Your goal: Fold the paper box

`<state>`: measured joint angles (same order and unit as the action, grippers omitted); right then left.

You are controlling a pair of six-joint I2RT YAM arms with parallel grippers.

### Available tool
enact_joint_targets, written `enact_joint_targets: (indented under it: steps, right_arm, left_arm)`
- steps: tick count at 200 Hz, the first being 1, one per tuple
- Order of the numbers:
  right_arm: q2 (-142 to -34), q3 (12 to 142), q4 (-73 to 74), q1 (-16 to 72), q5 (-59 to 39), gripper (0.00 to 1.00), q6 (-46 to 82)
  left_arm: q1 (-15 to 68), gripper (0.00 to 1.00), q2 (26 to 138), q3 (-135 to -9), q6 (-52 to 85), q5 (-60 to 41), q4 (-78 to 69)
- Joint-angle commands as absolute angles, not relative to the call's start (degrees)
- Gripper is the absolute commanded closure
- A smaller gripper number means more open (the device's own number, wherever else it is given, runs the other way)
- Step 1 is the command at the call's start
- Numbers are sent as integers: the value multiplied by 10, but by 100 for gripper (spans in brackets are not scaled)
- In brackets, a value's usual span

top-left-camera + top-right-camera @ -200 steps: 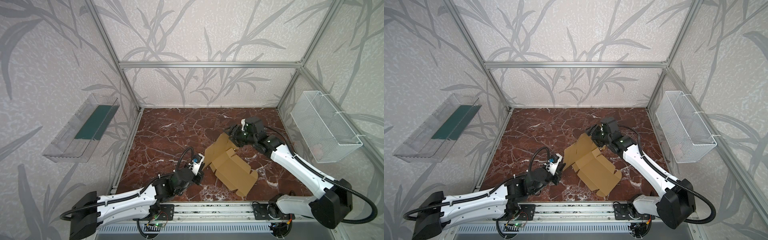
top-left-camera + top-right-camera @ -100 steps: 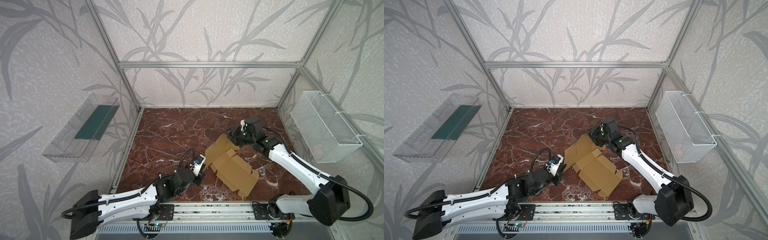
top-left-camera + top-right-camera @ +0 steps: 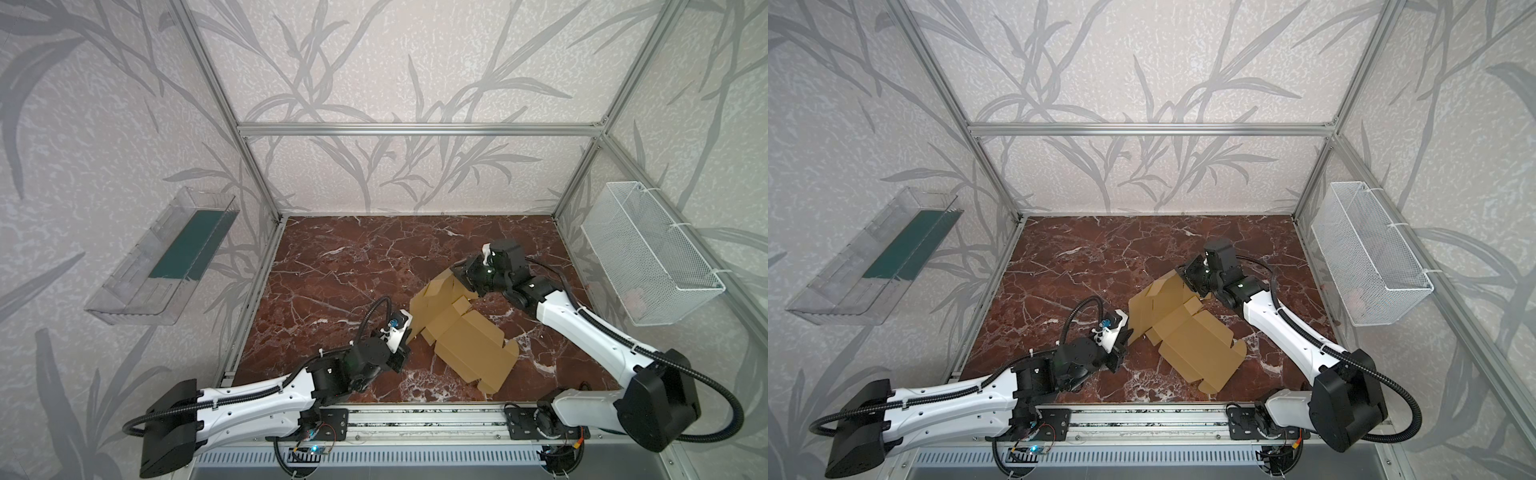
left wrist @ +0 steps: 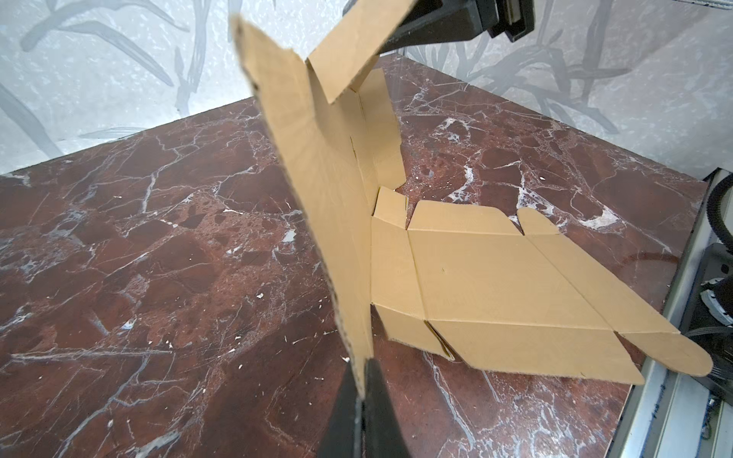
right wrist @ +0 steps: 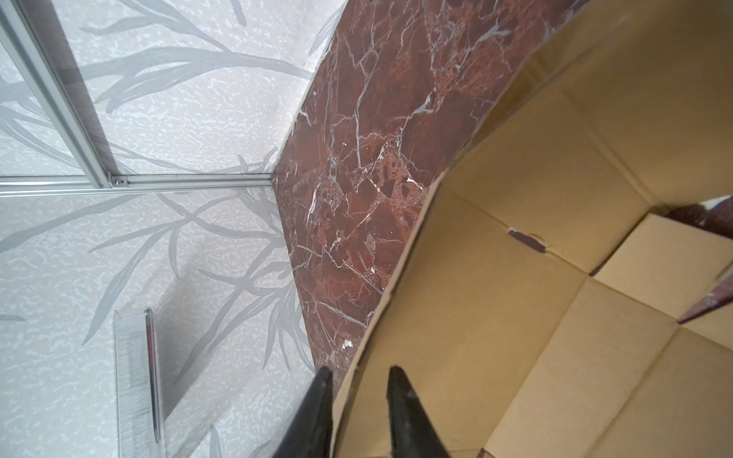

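The paper box [image 3: 473, 353] [image 3: 1200, 349] is a tan die-cut cardboard sheet. Its near half lies flat on the marble floor and its far panel [image 3: 430, 299] stands raised. My left gripper [image 3: 409, 338] [image 3: 1129, 334] is shut on the lower corner of that raised panel, and the left wrist view shows its jaws [image 4: 363, 368] pinching the edge of the box [image 4: 496, 285]. My right gripper [image 3: 459, 276] [image 3: 1181, 274] is at the panel's far top flap. In the right wrist view its fingers [image 5: 359, 370] straddle the curved edge of the box [image 5: 515, 317], one on each side, with a gap still showing.
A clear plastic tray [image 3: 166, 257] with a green base hangs on the left wall. A white wire basket [image 3: 648, 257] hangs on the right wall. An aluminium rail [image 3: 415, 415] carrying both arm bases runs along the front edge of the marble floor [image 3: 332, 257].
The right gripper's jaws have narrowed around the top flap and moved slightly down. The raised panel stands a little steeper. The left gripper has kept its hold and barely moved.
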<state>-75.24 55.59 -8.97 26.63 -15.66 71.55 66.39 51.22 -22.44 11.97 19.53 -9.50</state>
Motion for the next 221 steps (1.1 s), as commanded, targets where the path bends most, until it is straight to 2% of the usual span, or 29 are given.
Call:
enact_joint_targets:
  steps: [1,103,134,157,189,221]
  right_arm:
    - [-738,542,-62,262,-164,76,723]
    - [-710,515,-53,258,-142,93,730]
    - [-695,503,-51,258,-129,100,728]
    - [-679,484,-43,258,-115,100,727]
    - [-658,447,-11,258,-100,100,727]
    - [-655,412,25,258,-104,100,716]
  left_arm:
    - [668,100,515,-238,113,197,-102]
    - [670,100,531,-243,111,207,-106]
    - [670,78,517,-248,103,223,-91]
    - [670,65,493,-250,98,234,-69]
    - [670,55,444,-247,96,249,-36]
    - [669,53,428,-236,88,252,-31]
